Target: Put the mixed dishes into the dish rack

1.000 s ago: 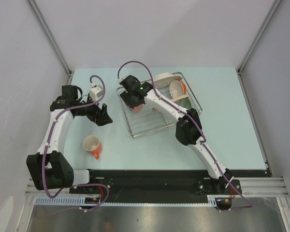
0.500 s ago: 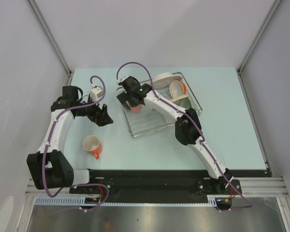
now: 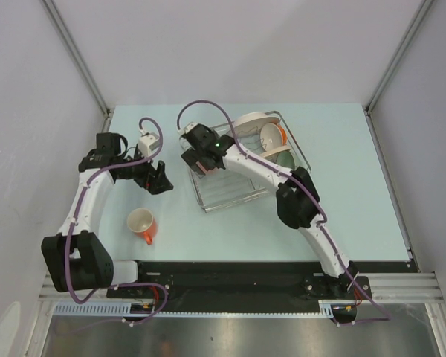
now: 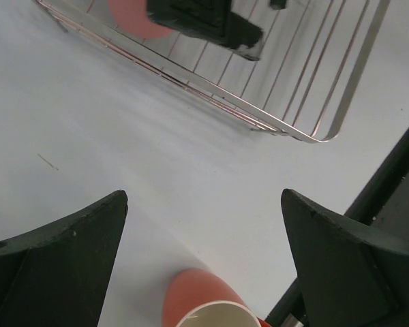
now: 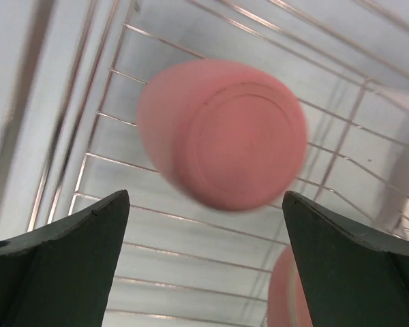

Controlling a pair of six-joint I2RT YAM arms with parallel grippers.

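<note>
Rack: a rectangular silvery wire dish rack [image 3: 227, 195] is set at the middle of a pale table [image 3: 357, 208]. A salmon-pink tumbler [image 5: 221, 133] is found on the bars in the rack's left part. Its base is turned toward the right wrist camera, it is slightly blurred, and it is gripped by nothing. The right gripper [image 5: 204, 204] is poised just above it, jaws spread wide and empty. An orange mug with white inside [image 3: 142, 224] is placed on the table, near and left of the rack, well apart from it. The left gripper [image 3: 157, 178] is positioned left of the rack, farther than the mug, jaws spread wide, nothing held. A white plate [image 3: 250, 119] is stood upright at the rack's far end.
</note>
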